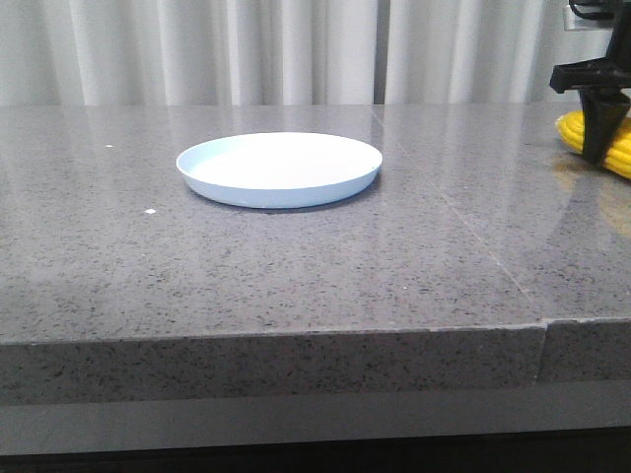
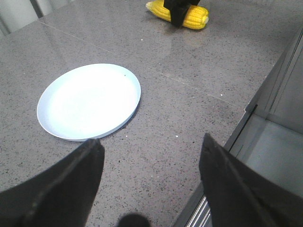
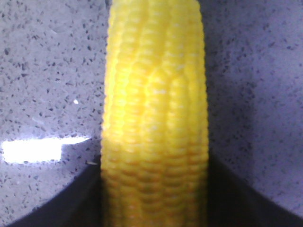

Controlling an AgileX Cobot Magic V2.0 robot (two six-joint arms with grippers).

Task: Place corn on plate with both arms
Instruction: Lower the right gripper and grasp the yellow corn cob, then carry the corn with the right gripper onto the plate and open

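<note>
The yellow corn (image 1: 621, 150) lies on the grey stone table at the far right. My right gripper (image 1: 603, 126) comes down over its middle. In the right wrist view the corn (image 3: 154, 94) fills the gap between the dark fingers (image 3: 71, 198), which press against both its sides, so the right gripper (image 3: 154, 163) is shut on it. The white plate (image 1: 279, 168) sits empty at the table's middle. In the left wrist view my left gripper (image 2: 150, 140) is open and empty above bare table just in front of the plate (image 2: 90, 101), with the corn (image 2: 195, 16) far beyond.
The table's front edge (image 1: 296, 340) is well in front of the plate. In the left wrist view the table edge (image 2: 253, 106) drops to a lower grey ledge beside the left gripper. A white curtain (image 1: 246, 49) hangs behind the table.
</note>
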